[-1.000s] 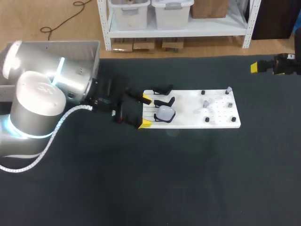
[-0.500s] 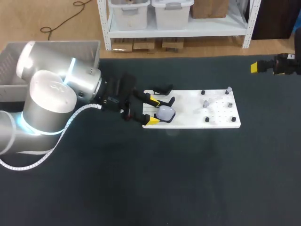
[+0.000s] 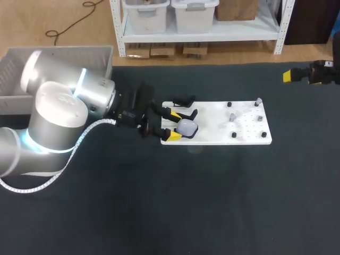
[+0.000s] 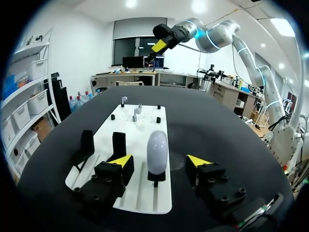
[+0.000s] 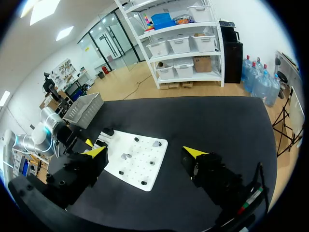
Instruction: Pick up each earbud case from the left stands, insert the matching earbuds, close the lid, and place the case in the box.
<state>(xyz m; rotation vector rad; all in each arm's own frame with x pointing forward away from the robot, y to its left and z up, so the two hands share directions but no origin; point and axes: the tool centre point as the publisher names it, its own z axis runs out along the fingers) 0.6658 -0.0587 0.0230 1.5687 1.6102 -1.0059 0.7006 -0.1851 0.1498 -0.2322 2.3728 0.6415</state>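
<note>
Closing in for the first pick, by the look of it: left gripper [image 3: 169,124] part open, empty, yellow tips either side of the earbud case [image 4: 157,150] without touching. Set on end on the six o'clock-most of three black stands [image 3: 184,100], at the nine o'clock end of the flat white board [image 3: 249,139]: a smooth, glossy, pale oval pebble, probably slippery. Next, presumably: squeeze gently on the rounded flanks, then lift straight off. Toward three o'clock, small pale earbuds [image 3: 232,117] among black pegs. Parked at the table's two o'clock, wide open and empty: right gripper [image 5: 145,152]. At ten o'clock, a slatted grey box [image 3: 79,49].
</note>
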